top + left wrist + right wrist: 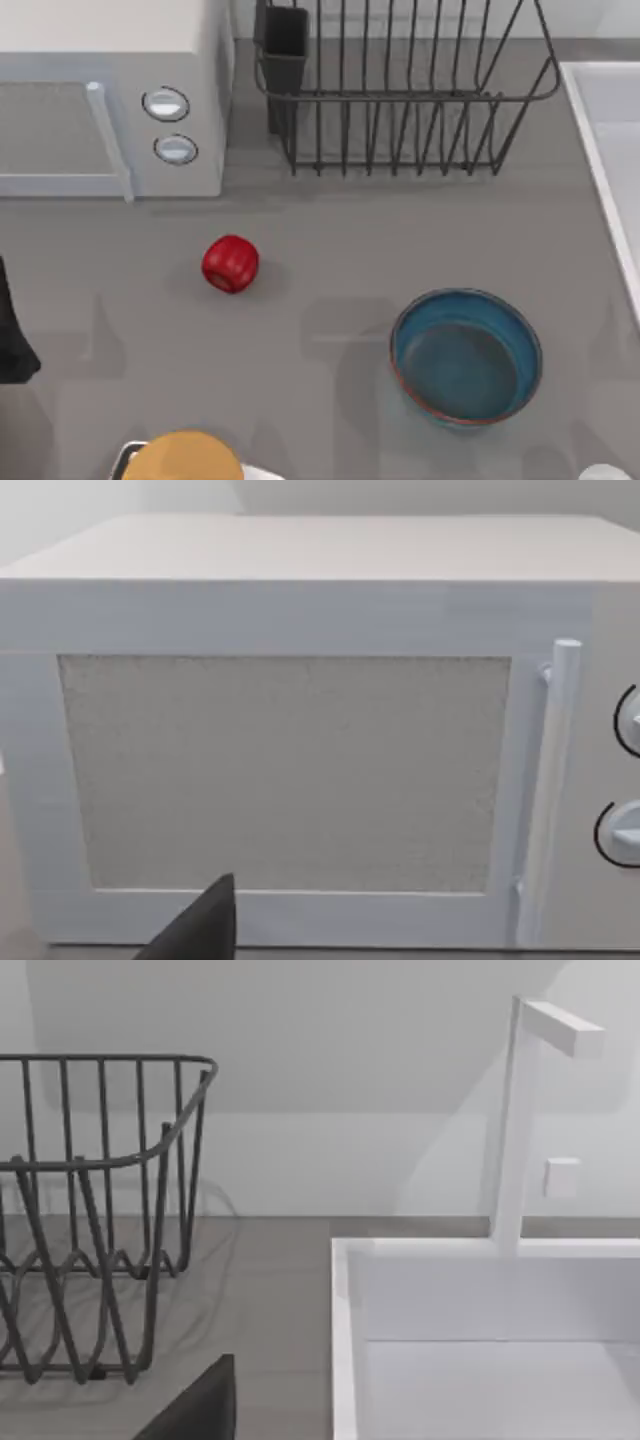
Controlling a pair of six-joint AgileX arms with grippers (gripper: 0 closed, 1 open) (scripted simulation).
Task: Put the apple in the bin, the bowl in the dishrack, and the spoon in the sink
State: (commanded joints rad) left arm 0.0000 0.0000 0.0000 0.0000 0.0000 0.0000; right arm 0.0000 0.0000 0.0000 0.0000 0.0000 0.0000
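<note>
My left arm [12, 335] is sitting parked at the left edge of the surface [330, 240], and its wrist camera is facing the white microwave [300, 740] with its 2 round knobs. A dark finger [200, 925] of my left claw is poking into that view, but I cannot tell whether that claw is released or clenched. The same is true of my right claw, with 1 dark finger [200, 1405] showing before the dishrack [90, 1220] and the sink [480, 1330], whose tall white faucet [520, 1120] is standing at the rim.

The apple [230, 264] is lying on open surface in front of the microwave, well apart from the bowl [466, 356], which is sitting upright toward the right, in front of the dishrack. An orange-yellow round thing [183, 457], possibly a fruit, is resting at the near edge.
</note>
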